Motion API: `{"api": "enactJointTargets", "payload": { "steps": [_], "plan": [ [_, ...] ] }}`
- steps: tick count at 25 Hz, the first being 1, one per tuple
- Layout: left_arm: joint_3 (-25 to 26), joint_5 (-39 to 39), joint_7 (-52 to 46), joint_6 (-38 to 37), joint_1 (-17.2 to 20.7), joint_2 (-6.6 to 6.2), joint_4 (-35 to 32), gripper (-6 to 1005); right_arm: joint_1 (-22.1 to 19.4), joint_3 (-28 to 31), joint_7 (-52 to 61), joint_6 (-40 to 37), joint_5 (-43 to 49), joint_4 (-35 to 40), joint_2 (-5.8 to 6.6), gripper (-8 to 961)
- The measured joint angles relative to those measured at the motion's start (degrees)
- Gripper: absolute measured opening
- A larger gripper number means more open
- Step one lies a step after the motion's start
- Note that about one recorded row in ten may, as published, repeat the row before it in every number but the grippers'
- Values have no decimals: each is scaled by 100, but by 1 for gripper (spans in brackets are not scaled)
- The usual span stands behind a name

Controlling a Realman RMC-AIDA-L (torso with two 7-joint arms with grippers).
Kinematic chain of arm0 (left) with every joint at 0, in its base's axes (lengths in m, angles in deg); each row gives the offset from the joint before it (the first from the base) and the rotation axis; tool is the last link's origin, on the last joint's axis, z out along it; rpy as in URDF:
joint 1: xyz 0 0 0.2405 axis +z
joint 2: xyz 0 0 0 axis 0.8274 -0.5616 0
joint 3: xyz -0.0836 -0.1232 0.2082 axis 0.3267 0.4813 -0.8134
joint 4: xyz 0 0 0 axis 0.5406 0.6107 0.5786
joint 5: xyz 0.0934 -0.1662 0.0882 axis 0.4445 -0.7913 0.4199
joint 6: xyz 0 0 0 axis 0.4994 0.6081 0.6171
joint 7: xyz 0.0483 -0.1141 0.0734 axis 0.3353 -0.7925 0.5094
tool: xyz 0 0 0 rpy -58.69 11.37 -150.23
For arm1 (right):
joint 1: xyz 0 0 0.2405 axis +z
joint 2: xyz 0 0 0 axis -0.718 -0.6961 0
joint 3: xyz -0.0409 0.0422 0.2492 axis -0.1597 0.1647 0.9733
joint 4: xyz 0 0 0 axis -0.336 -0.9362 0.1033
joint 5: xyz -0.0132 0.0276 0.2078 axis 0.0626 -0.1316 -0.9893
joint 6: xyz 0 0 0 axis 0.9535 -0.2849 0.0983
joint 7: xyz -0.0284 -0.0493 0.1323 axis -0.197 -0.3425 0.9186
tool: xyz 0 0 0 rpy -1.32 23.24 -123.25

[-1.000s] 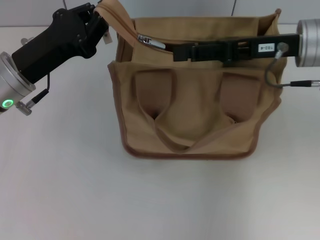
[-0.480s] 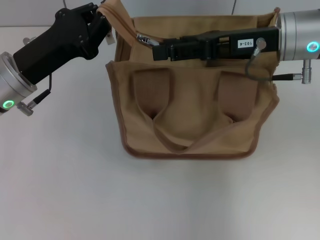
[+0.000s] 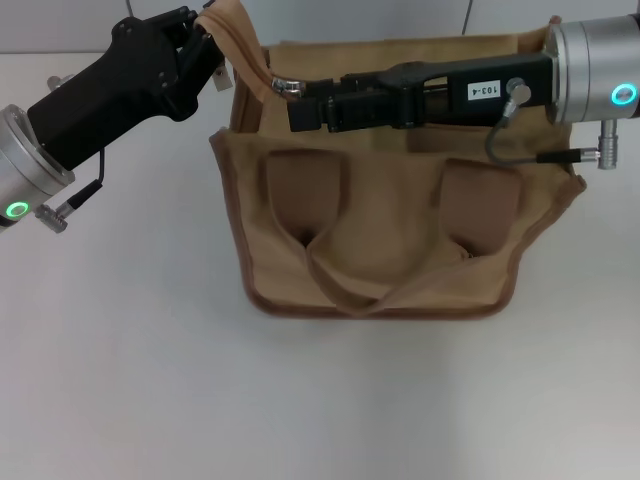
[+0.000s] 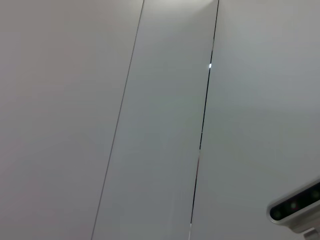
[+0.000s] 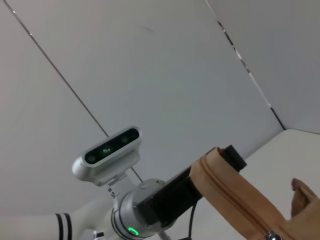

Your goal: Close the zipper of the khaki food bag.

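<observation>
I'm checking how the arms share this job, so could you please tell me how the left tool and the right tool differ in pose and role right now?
The left tool sits at the khaki food bag's left top corner, gripping the raised tape end; the right tool lies stretched across the bag's top.
The left tool points in from the bag's left, the right tool from its right.
The right tool's tip is at the silver slider of the zipper; the left tool's is not.
Both are black.

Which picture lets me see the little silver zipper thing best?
The head view. The zipper slider shows at the khaki food bag top's left end, at the right end effector. The right wrist view shows zip tape and a silver speck; the left wrist view shows wall.
</observation>
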Motion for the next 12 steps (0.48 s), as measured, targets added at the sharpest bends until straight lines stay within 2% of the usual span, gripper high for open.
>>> {"api": "enactJointTargets", "payload": {
  "steps": [8,12],
  "plan": [
    [0,-9,0,10,-2,-7,0,27,-82,2,70,-139,-36,18,-3,813],
    [0,-32,0,16,-2,-9,0,27,-164,25,119,-52,187,33,36,814]
  ]
}}
